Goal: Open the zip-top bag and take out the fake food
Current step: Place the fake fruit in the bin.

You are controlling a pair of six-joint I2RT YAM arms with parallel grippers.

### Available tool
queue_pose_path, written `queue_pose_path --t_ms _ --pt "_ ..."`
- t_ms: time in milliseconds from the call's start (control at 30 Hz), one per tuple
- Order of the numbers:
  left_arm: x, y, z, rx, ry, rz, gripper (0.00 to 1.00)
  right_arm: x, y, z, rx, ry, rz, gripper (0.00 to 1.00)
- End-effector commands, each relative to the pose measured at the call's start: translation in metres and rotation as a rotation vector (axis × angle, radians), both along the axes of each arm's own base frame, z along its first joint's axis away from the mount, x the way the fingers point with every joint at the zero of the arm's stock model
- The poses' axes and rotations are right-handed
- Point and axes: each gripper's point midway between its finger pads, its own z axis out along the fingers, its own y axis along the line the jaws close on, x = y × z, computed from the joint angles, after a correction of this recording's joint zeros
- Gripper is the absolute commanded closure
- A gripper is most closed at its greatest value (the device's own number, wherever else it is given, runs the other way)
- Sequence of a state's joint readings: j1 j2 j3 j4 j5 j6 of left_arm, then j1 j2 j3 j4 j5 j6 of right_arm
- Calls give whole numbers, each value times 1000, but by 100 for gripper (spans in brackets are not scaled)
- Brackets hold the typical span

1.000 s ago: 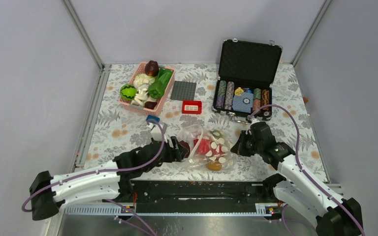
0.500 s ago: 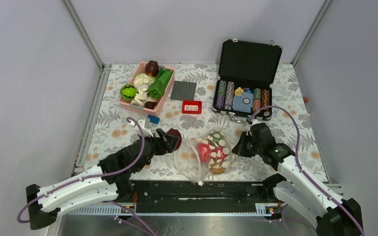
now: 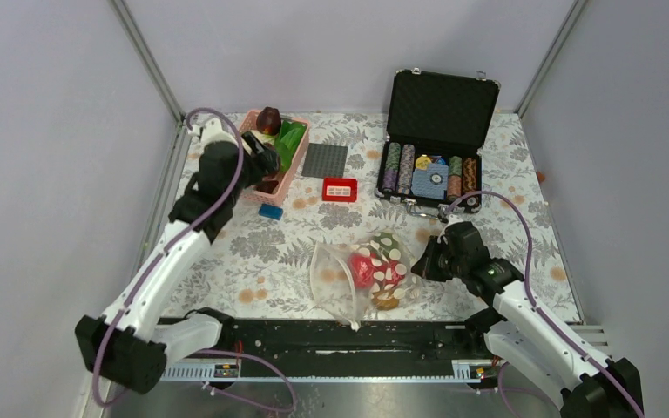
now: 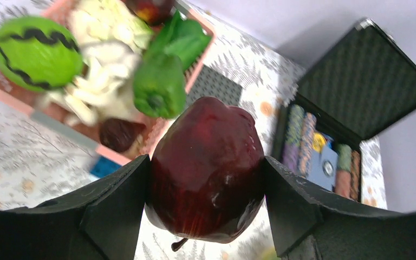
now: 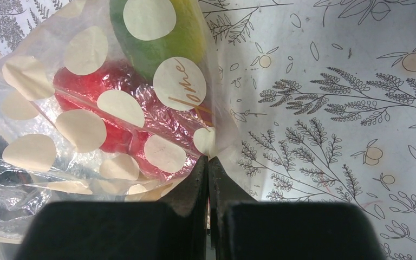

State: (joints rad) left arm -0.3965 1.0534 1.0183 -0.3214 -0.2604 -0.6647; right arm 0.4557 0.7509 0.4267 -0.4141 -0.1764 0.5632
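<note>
One maroon apple point(image 4: 208, 168) fills left gripper point(image 4: 208, 181) (above basket point(image 3: 294, 167)).

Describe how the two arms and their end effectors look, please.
Both arms, left arm and right arm, have white tubular links, black joints and black bases. A purple cable loops along each. The left end effector and right end effector are black, with broad, flat, angular fingers. A small green light shows on the right wrist.

Gold script "home" on cream dot point(image 5: 181, 84), zip-top bag point(image 5: 43, 157).
</note>
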Motion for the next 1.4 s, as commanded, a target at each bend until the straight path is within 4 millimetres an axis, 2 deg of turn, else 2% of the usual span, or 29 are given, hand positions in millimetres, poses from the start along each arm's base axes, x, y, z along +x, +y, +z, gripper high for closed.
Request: queue_pose_path --t_ms 0,167,267,433,600,933,1367 --pt "40 17 31 35 -48 -23 49 -1 1 1 12 -4 4 100" --pt "97 42 31 99 -2 5 48 1 7 4 34 -2 22 100" --pt "131 55 19 125 52 16 48 3 9 5 35 -3 33 100" --pt "175 75 -14 142 146 31 48 6 7 1 4 0 45 100" --pt "206 69 -42 136 184 -32 48 8 9 -3 -1 11 56 100" --pt "224 65 -78 237 213 -142 43 10 13 -3 8 18 67 100" --pt "238 72 -91 392 190 -214 29 8 12 -7 -1 26 70 100"
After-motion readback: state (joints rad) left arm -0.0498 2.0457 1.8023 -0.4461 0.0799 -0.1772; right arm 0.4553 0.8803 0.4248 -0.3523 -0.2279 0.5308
